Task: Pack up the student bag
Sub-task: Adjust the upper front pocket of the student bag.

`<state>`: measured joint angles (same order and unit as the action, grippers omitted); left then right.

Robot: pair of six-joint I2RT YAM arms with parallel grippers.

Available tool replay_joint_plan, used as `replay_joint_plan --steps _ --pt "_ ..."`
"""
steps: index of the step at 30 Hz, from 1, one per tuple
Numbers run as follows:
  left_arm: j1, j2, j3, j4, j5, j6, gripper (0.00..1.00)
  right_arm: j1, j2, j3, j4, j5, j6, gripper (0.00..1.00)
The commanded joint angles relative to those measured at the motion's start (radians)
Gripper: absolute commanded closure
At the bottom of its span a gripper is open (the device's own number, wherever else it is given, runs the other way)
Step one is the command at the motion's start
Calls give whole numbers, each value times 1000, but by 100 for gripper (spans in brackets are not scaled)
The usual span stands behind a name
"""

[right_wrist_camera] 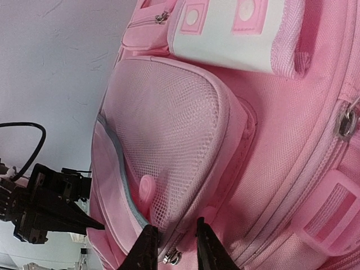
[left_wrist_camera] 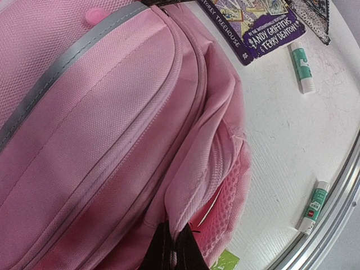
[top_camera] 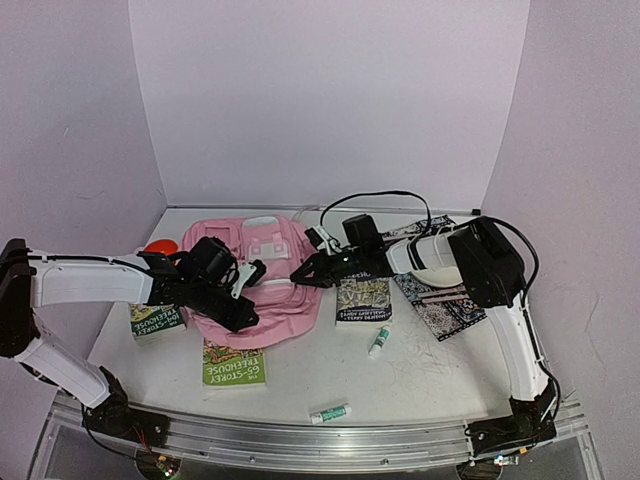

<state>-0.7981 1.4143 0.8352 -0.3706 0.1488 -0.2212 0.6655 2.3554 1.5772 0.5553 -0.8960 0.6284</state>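
TABLE-TOP PACKING: The bag (top_camera: 285, 315) lies flat on the left-centre of the table (top_camera: 430, 370), its long axis running from the arms toward the back wall. The left gripper (left_wrist_camera: 173, 247), reaching in from the left, appears pinched shut on a fold of pink fabric at the bag's near side. The right gripper (right_wrist_camera: 173, 243), at the bag's right flank, stands slightly parted, with a zip pull (right_wrist_camera: 171, 257) just between its fingertips. That likely makes it the better-placed arm to draw the zip.

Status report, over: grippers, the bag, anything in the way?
Left gripper pinching student bag fabric. Right gripper open around a zip pull. Books and glue sticks on the table, none blocking.
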Motion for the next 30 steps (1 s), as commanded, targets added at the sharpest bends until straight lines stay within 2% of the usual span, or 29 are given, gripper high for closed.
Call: replay_joint_plan --steps 1,8,12,16,19,26,30 --pt "0 -26 -6 63 -51 -35 100 25 -90 -16 -5 -128 -21 81" --pt "1 -21 -2 58 -71 -55 100 26 -129 -80 4 -133 -31 88" --pt "2 -25 2 59 -57 -43 100 25 -173 -145 5 -57 -52 91" --pt "2 -48 -8 59 -27 -18 100 21 -214 -160 2 57 -107 83" --pt "1 -76 -16 56 -12 -2 100 19 -223 -144 -23 70 -210 71" --pt "2 -111 -32 20 21 -14 100 20 -229 -79 -204 111 -508 43" --pt "2 -139 -51 1 30 -48 95 21 -239 -50 -263 114 -628 38"
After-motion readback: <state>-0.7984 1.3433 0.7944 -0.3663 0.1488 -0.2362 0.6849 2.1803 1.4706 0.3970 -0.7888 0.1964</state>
